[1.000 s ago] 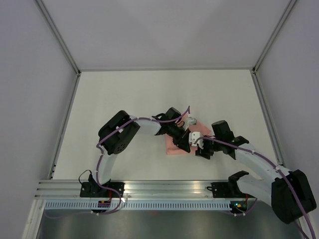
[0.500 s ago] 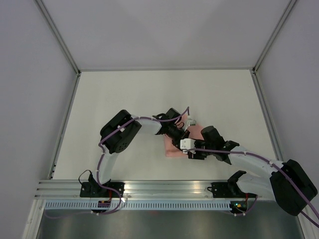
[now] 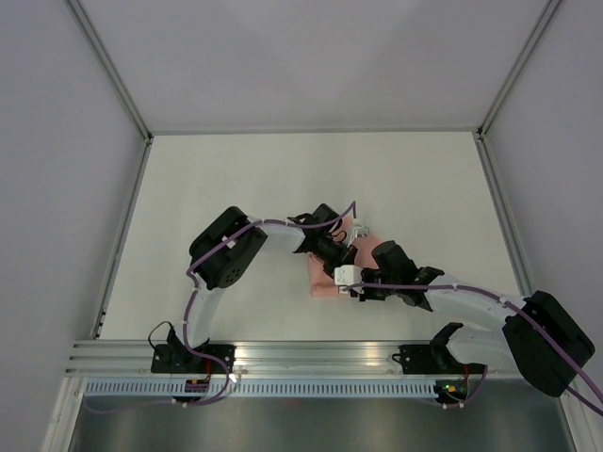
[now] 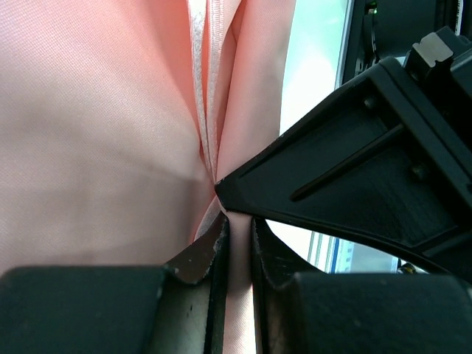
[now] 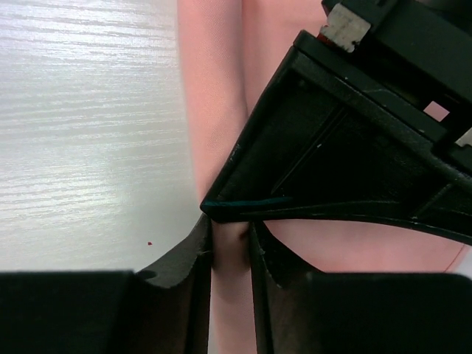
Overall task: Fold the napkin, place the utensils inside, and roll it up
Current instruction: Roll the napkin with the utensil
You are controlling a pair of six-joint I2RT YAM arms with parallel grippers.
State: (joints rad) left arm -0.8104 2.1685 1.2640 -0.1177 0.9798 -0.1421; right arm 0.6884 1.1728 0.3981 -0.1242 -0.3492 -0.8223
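The left gripper, its jaws nearly together, pinches a thin ridge of the napkin. The right gripper nips the same pink fabric in the same way, its tip just beside the left's. The napkin lies bunched beneath both, mid-table towards the near edge of the table. No utensil shows in any view; whether it sits inside the folds cannot be told. Probable risks: two pinches this close may pull against each other, dragging cloth from one grip and loosening the fold, and the crowded fingers may collide.
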